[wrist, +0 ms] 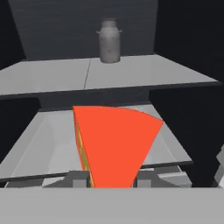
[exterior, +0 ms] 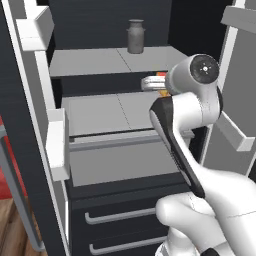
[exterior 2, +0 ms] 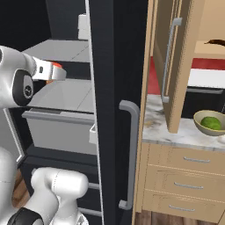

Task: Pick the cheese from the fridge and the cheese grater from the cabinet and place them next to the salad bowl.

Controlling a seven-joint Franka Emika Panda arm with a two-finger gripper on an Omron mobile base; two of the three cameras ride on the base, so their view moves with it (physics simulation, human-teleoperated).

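In the right base view, the hand (exterior 2: 56,72) is seen inside the fridge (exterior 2: 110,88), above a pale grey shelf (exterior 2: 66,99). A red-orange bit of the cheese (exterior 2: 56,66) is gripped at its tip. To the right, past the dark fridge door with its grey handle (exterior 2: 129,154), the salad bowl (exterior 2: 210,123) with green lettuce is set on the marble tabletop (exterior 2: 158,127), beside an open tan cabinet door (exterior 2: 178,66).

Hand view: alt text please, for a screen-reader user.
The end effector is shut on the cheese, a red-faced wedge with a yellow edge, held up close to the camera inside the fridge. Behind it lie two pale grey shelves, and a grey lidded jar stands on the upper shelf.
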